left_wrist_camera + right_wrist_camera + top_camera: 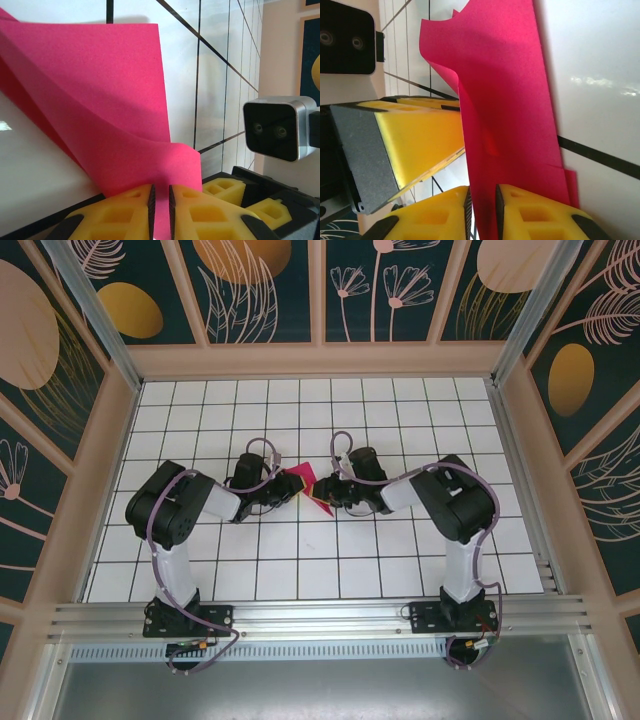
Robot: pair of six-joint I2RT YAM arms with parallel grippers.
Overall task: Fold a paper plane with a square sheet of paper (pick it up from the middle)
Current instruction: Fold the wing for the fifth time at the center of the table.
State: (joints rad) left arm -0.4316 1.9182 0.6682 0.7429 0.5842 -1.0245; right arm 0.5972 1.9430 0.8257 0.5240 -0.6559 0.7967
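A white gridded table (300, 560) filled the floor of the walled cell. The left arm (170, 510) and the right arm (455, 500) both bent inward from the near edge and met close together at the table's middle. The left gripper (161, 192) had its yellow fingers (200, 210) nearly together, pinching a curled edge of the pink sheet of paper (110, 90). The paper also passed between the fingers of the right gripper (481, 192), but I cannot tell whether they were pressing on it or standing loose. The paper was partly folded and lifted off the tiles between the two grippers, at mid-table.
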